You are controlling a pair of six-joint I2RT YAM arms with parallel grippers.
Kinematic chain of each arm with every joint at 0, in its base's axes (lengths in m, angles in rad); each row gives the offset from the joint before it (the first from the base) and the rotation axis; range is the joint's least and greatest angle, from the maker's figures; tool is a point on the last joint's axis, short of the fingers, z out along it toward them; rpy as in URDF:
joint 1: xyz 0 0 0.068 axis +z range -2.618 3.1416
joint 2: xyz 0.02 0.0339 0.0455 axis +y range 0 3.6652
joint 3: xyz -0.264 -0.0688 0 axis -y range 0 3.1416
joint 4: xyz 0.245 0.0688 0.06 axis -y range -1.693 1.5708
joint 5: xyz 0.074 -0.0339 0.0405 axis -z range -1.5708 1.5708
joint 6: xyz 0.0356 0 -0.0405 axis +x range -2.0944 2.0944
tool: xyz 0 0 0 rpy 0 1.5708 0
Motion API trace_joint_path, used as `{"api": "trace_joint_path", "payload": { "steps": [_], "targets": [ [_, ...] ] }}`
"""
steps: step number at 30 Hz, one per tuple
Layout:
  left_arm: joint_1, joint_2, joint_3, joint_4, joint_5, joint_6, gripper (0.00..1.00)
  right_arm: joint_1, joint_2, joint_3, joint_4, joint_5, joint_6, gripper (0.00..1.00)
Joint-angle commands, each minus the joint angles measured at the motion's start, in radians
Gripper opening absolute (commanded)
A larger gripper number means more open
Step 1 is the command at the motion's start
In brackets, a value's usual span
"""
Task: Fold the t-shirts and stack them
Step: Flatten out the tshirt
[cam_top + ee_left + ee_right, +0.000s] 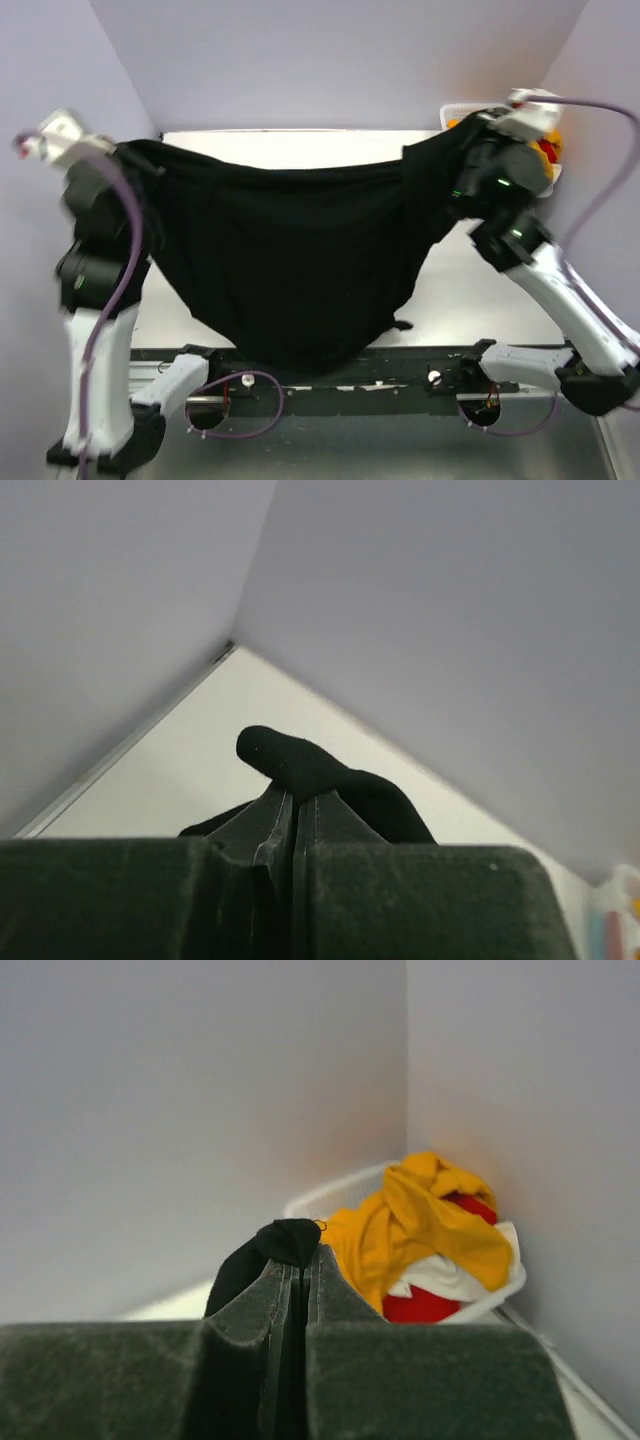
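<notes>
The black shirt (300, 270) hangs slung side to side over the desk (470, 300), ends clenched in the left pincer (293, 802) and right pincer (300, 1268).

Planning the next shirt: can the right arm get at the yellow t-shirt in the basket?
Probably not yet: the right end effector is shut on the black t-shirt, though the yellow t-shirt lies uncovered in the basket.

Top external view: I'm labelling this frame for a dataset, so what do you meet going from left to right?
left gripper → black t-shirt, held up between the two arms → right gripper
</notes>
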Motion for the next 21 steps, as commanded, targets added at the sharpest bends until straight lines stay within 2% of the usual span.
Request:
{"api": "trace_joint_path", "payload": {
  "steps": [1,3,4,5,6,7,8,9,10,11,13,16,21],
  "targets": [
    [0.161,0.263,-0.13,0.0,0.119,-0.04,0.05,-0.098,0.164,-0.144,0.058,0.035,-0.003,0.01],
    [0.198,0.371,-0.185,0.043,0.185,-0.048,0.2,-0.164,0.246,-0.184,-0.035,-0.045,0.137,0.01],
    [0.209,0.423,-0.204,0.066,0.208,-0.051,0.35,-0.204,0.29,-0.209,-0.066,-0.127,0.22,0.01],
    [0.21,0.492,-0.209,0.094,0.231,-0.047,0.45,-0.238,0.341,-0.223,-0.09,-0.204,0.287,0.02],
    [0.237,0.565,-0.193,0.098,0.257,-0.046,0.63,-0.282,0.39,-0.234,-0.095,-0.314,0.335,0.07],
    [0.245,0.632,-0.153,0.067,0.276,-0.058,0.78,-0.311,0.455,-0.231,-0.096,-0.396,0.362,0.17],
    [0.247,0.711,-0.089,0.022,0.295,-0.066,0.88,-0.339,0.512,-0.206,-0.128,-0.444,0.406,0.3],
    [0.247,0.771,-0.026,-0.053,0.297,-0.079,0.97,-0.353,0.575,-0.178,-0.158,-0.446,0.428,0.52],
    [0.247,0.825,0.028,-0.11,0.301,-0.088,0.99,-0.358,0.629,-0.137,-0.192,-0.414,0.453,0.89],
    [0.244,0.851,0.05,-0.131,0.307,-0.094,0.99,-0.359,0.665,-0.104,-0.235,-0.375,0.472,1.0],
    [0.231,0.84,0.018,-0.104,0.331,-0.094,0.99,-0.359,0.699,-0.072,-0.262,-0.348,0.476,1.0],
    [0.222,0.734,-0.141,0.011,0.418,-0.096,0.99,-0.358,0.665,-0.102,-0.262,-0.411,0.494,1.0],
    [0.118,0.533,-0.424,0.16,0.543,-0.112,0.99,-0.357,0.517,-0.239,-0.281,-0.67,0.533,1.0]
  ]
}}
